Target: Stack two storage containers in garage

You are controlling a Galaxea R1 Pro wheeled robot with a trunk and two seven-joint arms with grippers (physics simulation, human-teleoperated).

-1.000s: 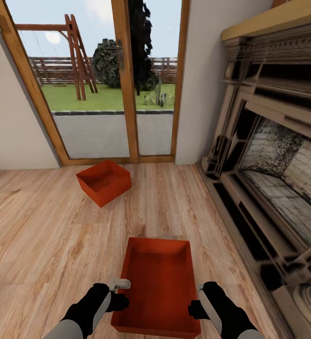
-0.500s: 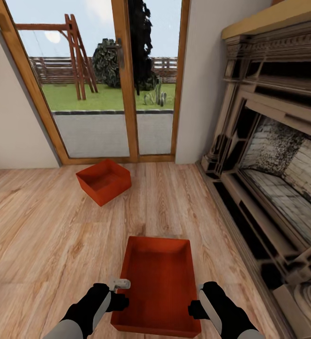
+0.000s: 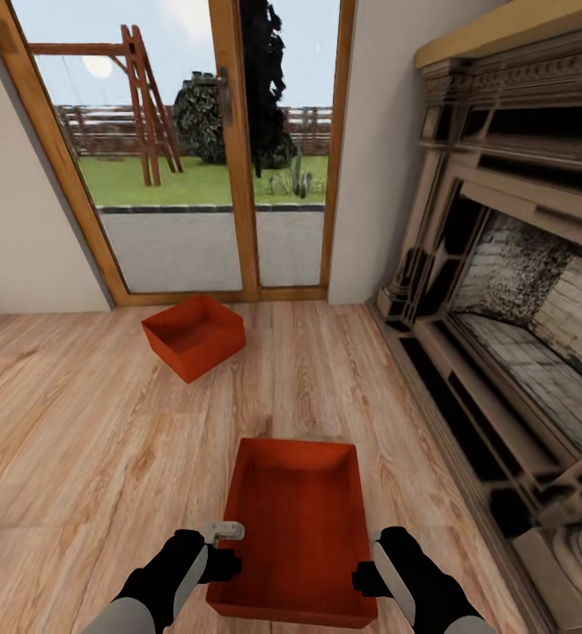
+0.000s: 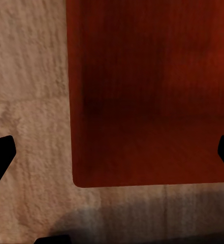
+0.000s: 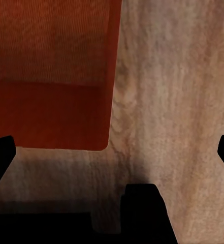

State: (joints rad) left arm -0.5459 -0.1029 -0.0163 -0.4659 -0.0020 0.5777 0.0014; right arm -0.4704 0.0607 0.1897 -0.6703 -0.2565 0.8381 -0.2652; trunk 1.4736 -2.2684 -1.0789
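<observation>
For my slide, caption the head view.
Both end effectors flank a red bin on the wood floor; a second bin sits by the glass doors.

Both arms reach forward and low; left gripper (image 3: 224, 548) and right gripper (image 3: 367, 563) have jaws spread wide.

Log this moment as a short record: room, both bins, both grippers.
room: living room, wood-plank floor, glass doors, fireplace
near bin: between the arms, open side up, empty
far bin: on the floor by the doors, turned at an angle
left gripper: at the near bin's left wall, jaws open
right gripper: at its right wall, jaws open
</observation>
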